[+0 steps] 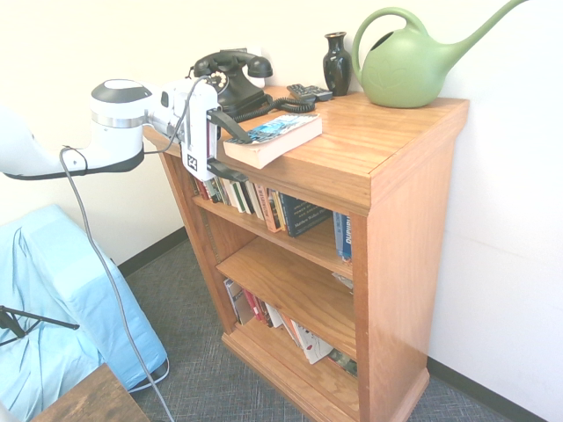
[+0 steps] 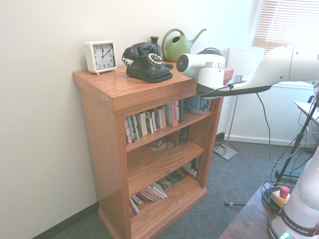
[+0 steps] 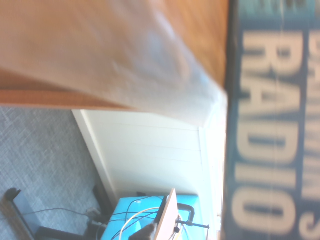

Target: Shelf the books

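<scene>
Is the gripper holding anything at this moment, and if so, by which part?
Nothing. The open gripper has its fingers above and below the near end of the book, not closed on it.

On the bookcase top sat one book (image 1: pixel 273 138), one telephone (image 1: pixel 230 82), one keypad device, one vase (image 1: pixel 336 63), one watering can (image 1: pixel 406 63) and one clock (image 2: pixel 100 57).

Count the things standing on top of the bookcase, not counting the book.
5: a clock at one end, then a black telephone, a dark keypad device, a dark vase and a green watering can. Others may be hidden.

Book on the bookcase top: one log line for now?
phase: approach | hand: open, straddling book's end | book: flat on bookcase top, overhanging front edge | shelved: no
</scene>
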Motion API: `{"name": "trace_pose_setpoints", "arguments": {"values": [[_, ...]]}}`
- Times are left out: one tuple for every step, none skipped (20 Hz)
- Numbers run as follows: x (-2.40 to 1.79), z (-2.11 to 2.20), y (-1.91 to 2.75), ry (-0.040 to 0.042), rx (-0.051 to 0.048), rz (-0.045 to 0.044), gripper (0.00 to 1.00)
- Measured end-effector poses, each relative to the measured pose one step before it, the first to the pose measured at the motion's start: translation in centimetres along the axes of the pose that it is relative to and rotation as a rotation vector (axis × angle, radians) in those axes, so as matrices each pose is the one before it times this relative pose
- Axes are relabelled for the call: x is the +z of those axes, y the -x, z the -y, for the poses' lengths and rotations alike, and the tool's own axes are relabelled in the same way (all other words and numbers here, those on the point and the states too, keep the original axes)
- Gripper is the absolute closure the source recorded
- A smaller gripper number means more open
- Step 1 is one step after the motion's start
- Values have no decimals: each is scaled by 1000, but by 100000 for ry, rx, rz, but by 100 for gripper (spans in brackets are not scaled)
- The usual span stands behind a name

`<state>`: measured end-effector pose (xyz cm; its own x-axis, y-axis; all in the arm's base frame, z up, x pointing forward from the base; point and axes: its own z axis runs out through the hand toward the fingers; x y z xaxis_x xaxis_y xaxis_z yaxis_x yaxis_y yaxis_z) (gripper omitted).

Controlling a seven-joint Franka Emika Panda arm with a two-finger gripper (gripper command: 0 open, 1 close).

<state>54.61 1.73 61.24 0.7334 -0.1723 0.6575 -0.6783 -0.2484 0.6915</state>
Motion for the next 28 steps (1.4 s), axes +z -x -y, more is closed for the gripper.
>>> {"name": "trace_pose_setpoints", "arguments": {"values": [[18, 249, -134, 655, 21, -133, 0], [34, 83, -212, 559, 321, 15, 0], [60, 71, -169, 288, 218, 208, 0], [163, 45, -161, 277, 224, 194, 0], [236, 28, -163, 287, 243, 280, 0], [292, -35, -196, 300, 383, 426, 0], [325, -61, -225, 361, 472, 461, 0], [323, -19, -243, 412, 424, 346, 0], [305, -15, -193, 453, 318, 248, 100], [211, 9, -198, 221, 336, 293, 100], [125, 23, -159, 100, 260, 209, 100], [24, 50, -109, -21, 111, 71, 100], [-24, 53, -50, -60, -5, -9, 100], [-40, 28, -23, -63, 1, -35, 100], [-21, -27, -32, -8, 71, 9, 100], [7, -46, -39, 61, 83, 66, 100], [24, -31, -15, 112, 42, 90, 100], [15, -9, 6, 140, -14, 98, 100], [9, 11, 0, 88, -10, 64, 100], [26, -10, 8, 150, -5, 103, 100], [47, -10, -4, 110, 16, 88, 100], [61, -10, -13, 83, 32, 77, 100], [71, -24, -32, 86, 79, 93, 100], [69, -15, -50, 69, 94, 105, 100], [72, -10, -44, 77, 37, 109, 100], [75, 3, -39, 86, -21, 101, 100], [61, -1, -43, 64, -27, 88, 100], [16, -24, -35, -1, 3, 40, 100]]}}
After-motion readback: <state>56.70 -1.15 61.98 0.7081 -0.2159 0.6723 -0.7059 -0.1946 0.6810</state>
